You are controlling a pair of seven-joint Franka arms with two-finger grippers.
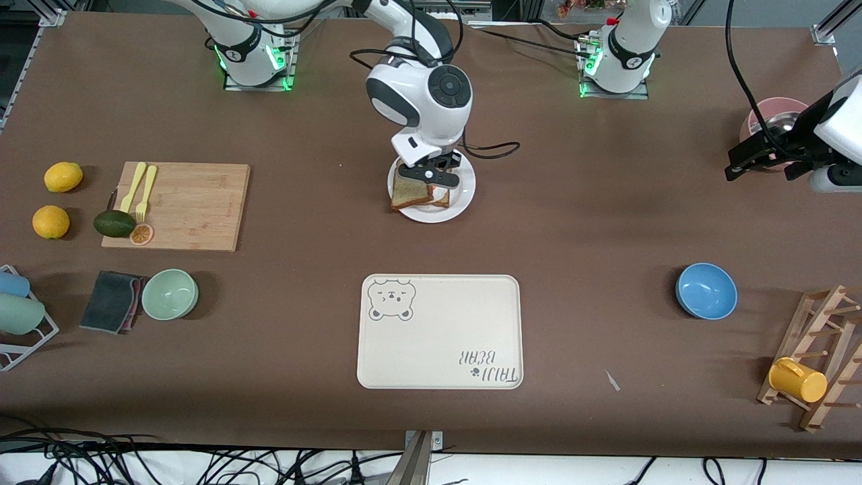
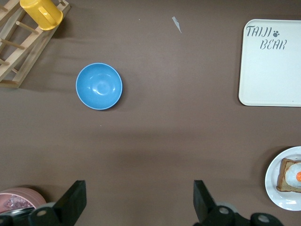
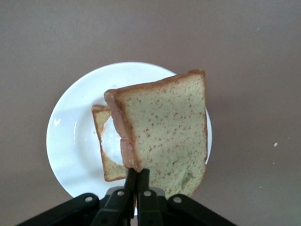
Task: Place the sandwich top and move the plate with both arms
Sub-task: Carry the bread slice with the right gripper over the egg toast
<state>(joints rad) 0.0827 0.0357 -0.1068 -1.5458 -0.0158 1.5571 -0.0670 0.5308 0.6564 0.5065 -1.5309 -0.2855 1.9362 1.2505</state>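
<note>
While the right claw [image 3: 136,181] grips the sandwich top [image 3: 162,132] by its edge, we find that slice hanging over the plate [image 3: 70,141], offset from the egg-bearing slice [image 3: 110,146] beneath. The plate sits mid-tabletop toward the arms' bases. The left claw [image 2: 138,202] waits open over the tabletop's left-arm end.

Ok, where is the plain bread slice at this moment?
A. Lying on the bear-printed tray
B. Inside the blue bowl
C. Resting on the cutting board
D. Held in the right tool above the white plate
D: the right tool is shut on the sandwich top, holding it over the plate and the egg-topped slice.
</note>
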